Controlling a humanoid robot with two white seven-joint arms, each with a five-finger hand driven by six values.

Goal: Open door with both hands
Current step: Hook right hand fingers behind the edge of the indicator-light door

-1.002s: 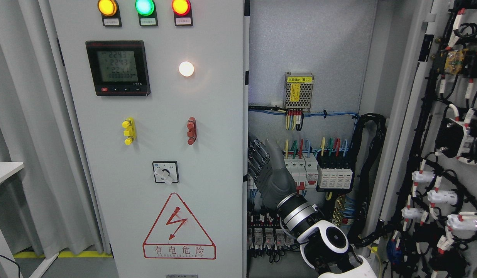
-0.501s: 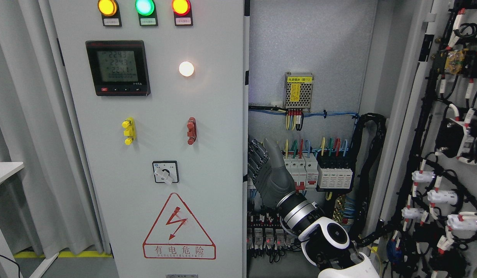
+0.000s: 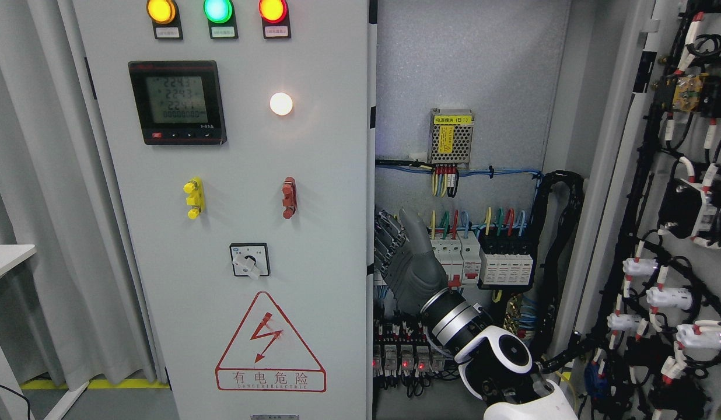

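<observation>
Mid-opening: right hand (image 3: 404,256), fingers extended flat behind the left cabinet door's (image 3: 244,204) inner edge, next needing an outward push.

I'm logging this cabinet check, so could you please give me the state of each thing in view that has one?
Left door: closed.
Right door: swung open, wiring side showing.
Yellow lamp: lit.
Green lamp: lit.
Red lamp: lit.
White lamp: lit.
Meter display: on, showing digits.
Right robot hand: fingers extended at the left door's edge, holding nothing.
Left robot hand: out of view.
</observation>
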